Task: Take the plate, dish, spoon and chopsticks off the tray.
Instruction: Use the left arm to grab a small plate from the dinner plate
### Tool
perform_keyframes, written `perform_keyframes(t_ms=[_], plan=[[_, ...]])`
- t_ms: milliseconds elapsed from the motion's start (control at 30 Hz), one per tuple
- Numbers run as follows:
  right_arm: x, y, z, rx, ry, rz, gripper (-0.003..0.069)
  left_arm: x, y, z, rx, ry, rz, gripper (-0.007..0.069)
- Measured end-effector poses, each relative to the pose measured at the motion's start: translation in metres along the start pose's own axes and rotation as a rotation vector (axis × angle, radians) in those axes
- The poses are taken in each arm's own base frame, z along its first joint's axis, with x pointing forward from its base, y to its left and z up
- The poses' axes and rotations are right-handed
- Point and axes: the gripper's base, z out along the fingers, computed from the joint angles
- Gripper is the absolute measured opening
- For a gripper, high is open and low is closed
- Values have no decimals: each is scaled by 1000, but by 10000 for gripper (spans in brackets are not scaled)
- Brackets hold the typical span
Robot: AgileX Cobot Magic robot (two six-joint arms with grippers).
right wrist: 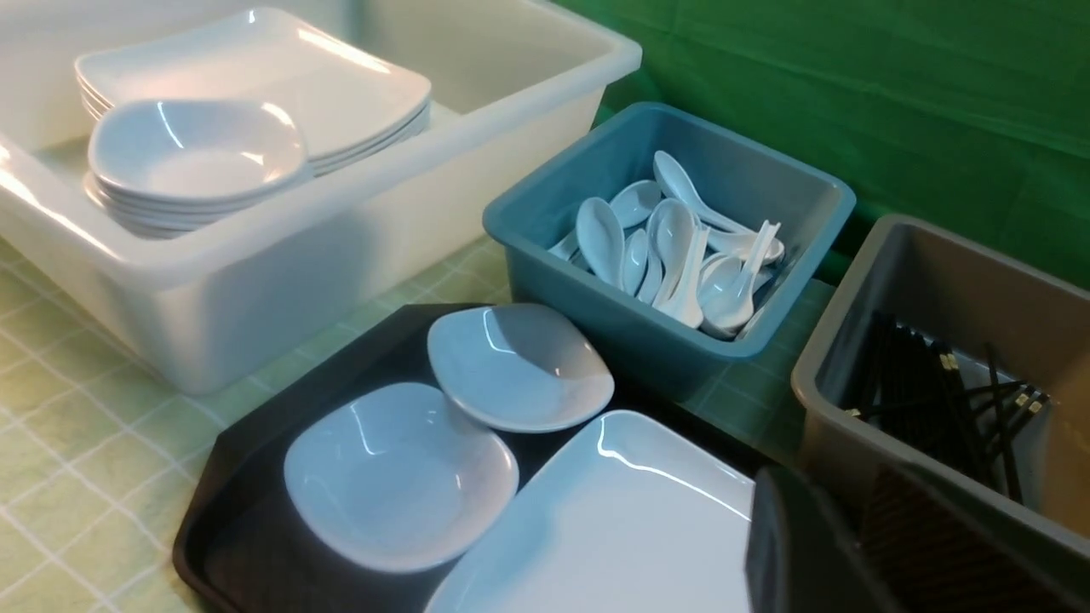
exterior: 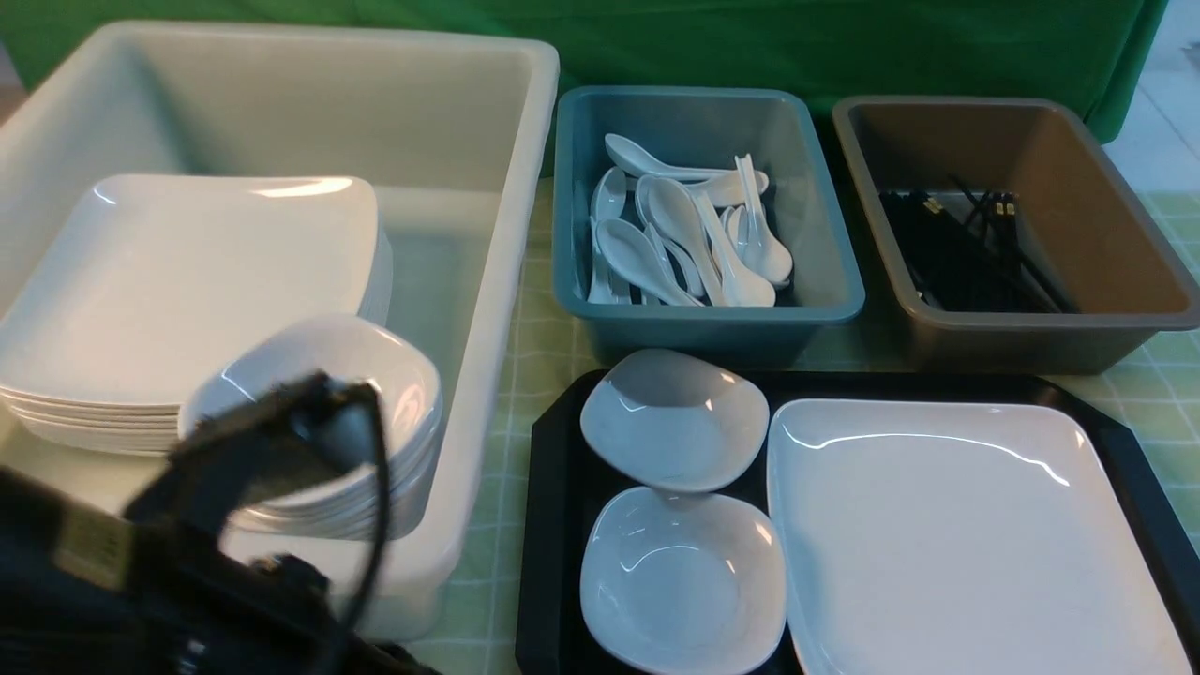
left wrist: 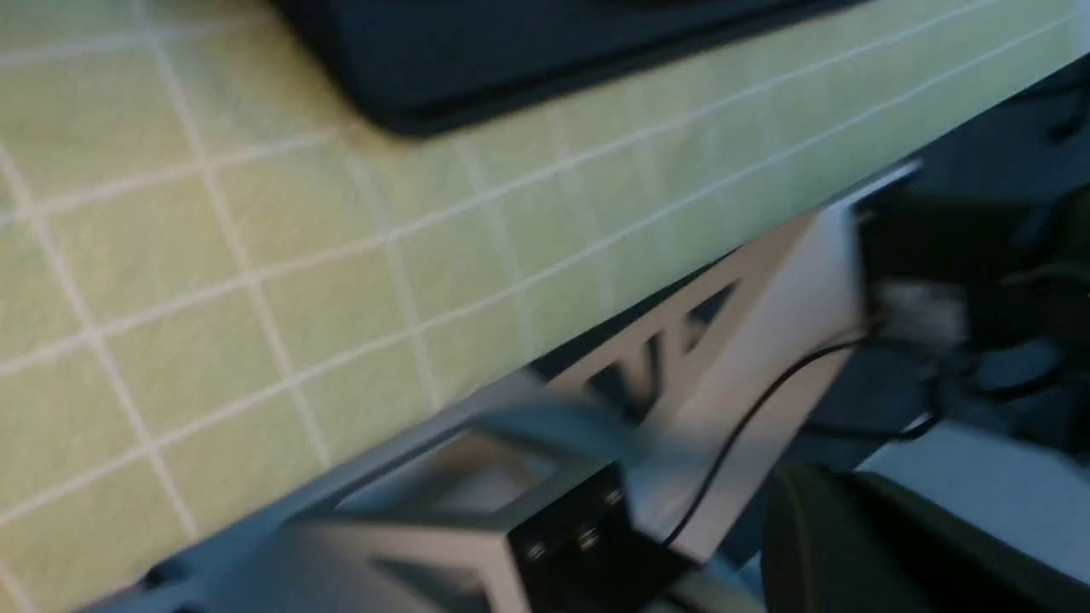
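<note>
tray (exterior: 553,525) holds the plate (exterior: 956,534) flat on its right part, with two small dishes just beside it on the left: the near dish (exterior: 680,581) and the far dish (exterior: 673,419), which appears to lean on the near one's rim, though the overlap is hard to read. no spoon or chopsticks are seen on the visible tray; spoons lie in the teal bin (exterior: 703,323), chopsticks in the brown bin (exterior: 1031,337). left arm (exterior: 216,487) is low and blurred in front of the white tub (exterior: 506,234), fingers pressed together. of the right gripper (right wrist: 817,545) only a dark edge shows; its fingers' spread cannot be told. risks, as judged: the glossy shallow rim may slip from a pinch; lifting the plate may knock the adjacent dishes; the leaning dish may slide; the left arm may strike the tub wall.
</note>
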Motion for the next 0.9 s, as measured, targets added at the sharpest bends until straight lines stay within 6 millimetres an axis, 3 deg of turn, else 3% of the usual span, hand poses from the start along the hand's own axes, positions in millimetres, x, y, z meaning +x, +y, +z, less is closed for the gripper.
perform_keyframes(t_ms=[100,267,467,500,733,900], plan=[[0,0,0,0,0,0,124,-5,-17,21,-30,73,54,52],[0,0,0,0,-1,-2,125,-33,-50,78,-232,141,392,158],[1,0,0,-4,11,-2,135,-67,-56,123,-436,148,662,288],[1,0,0,-5,15,-2,136,-75,-56,137,-475,165,748,330],[2,1,0,-6,18,-3,139,-89,-54,171,-473,195,1058,461],[2,1,0,-6,19,-3,145,-95,-58,175,-454,147,1183,473]])
